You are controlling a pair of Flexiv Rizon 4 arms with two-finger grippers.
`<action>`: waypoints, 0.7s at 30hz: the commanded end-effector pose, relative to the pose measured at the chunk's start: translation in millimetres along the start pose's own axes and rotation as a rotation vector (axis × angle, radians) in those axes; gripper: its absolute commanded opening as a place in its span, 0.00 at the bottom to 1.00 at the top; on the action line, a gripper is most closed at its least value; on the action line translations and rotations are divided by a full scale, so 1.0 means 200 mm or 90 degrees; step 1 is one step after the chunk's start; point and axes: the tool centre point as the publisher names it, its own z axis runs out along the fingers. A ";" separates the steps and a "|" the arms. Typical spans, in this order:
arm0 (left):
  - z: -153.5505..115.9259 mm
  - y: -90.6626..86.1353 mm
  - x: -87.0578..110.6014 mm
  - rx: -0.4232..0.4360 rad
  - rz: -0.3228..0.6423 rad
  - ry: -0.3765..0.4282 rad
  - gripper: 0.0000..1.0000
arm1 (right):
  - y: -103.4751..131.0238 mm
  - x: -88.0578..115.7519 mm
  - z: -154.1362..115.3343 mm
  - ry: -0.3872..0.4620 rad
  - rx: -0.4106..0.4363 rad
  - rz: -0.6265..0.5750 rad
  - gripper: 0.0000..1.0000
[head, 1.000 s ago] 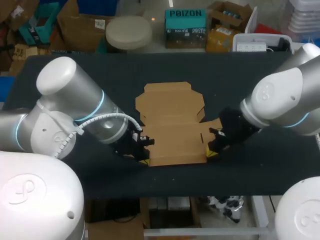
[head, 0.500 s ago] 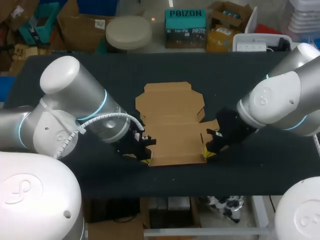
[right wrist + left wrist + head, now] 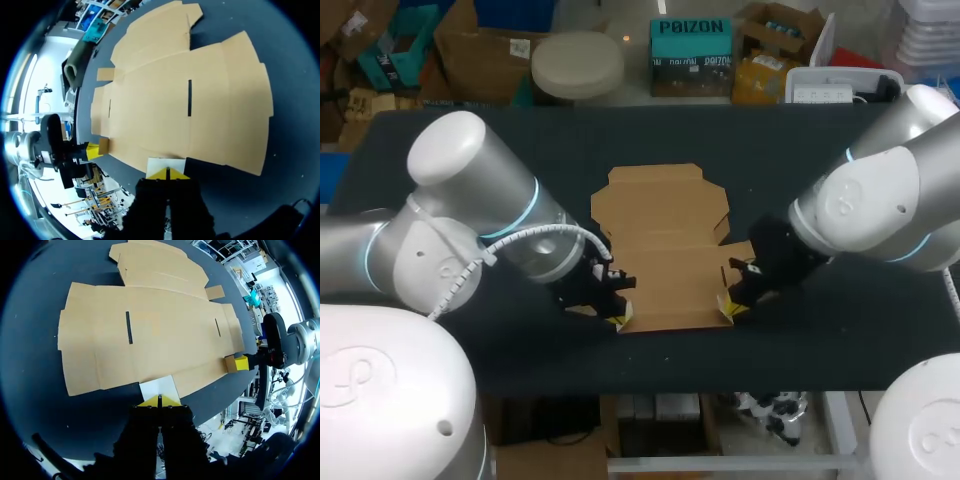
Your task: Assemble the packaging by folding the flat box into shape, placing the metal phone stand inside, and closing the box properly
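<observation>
Head view first: where is the carton? my colleague asks.

Me: The flat brown cardboard box blank (image 3: 665,250) lies unfolded in the middle of the dark desk (image 3: 760,150), with its lid panel on the far side. My left hand (image 3: 620,320) is at its near left corner and my right hand (image 3: 728,308) is at its near right corner. I see no metal stand on the desk.

Colleague: And the fingers?

Me: In each wrist view the yellow tips are pressed together, right at the near edge of the card, with a pale patch (image 3: 159,387) just ahead of them. Whether any card is caught between them I cannot tell. Looking across the blank from the left wrist, a small brown tab (image 3: 230,363) sits just beside the right hand's tip.

Colleague: How will it handle?

Me: I judge it light and thin. It should be stiff across each panel and bend only along its creases. It will likely slide on the desk if I push from one side alone. Lying flat, it offers little to get under. I would take it by the near corner flaps, both sides together. I would also keep away from the two narrow slots (image 3: 128,327), where I expect the card to tear or buckle first.
</observation>
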 end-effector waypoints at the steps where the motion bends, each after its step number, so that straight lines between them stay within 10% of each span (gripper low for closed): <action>1: 0.02 -0.01 0.02 -0.003 0.002 -0.007 0.00 | 0.00 0.00 0.01 -0.002 0.001 -0.001 0.00; 21: 0.07 0.01 0.06 -0.009 -0.006 -0.027 0.00 | -0.04 0.00 0.06 -0.028 0.008 -0.007 0.00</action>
